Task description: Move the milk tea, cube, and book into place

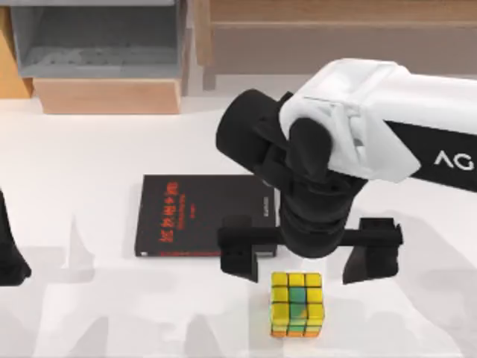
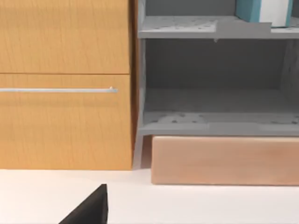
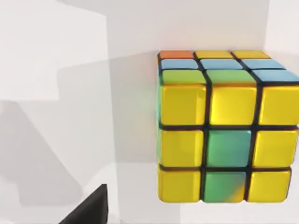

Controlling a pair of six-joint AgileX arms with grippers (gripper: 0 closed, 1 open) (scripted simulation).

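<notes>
Now your right gripper [image 1: 309, 257] hangs over the white worktop [image 1: 89, 194] with its fingers spread wide and holding nothing, and the cube [image 1: 296, 303] sits just past them toward the near edge, so you reach that way.

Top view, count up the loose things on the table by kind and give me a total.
Black book with red lettering: 1
Puzzle cube, just below the right gripper, whose fingers are spread open: 1
Total: 2
</notes>
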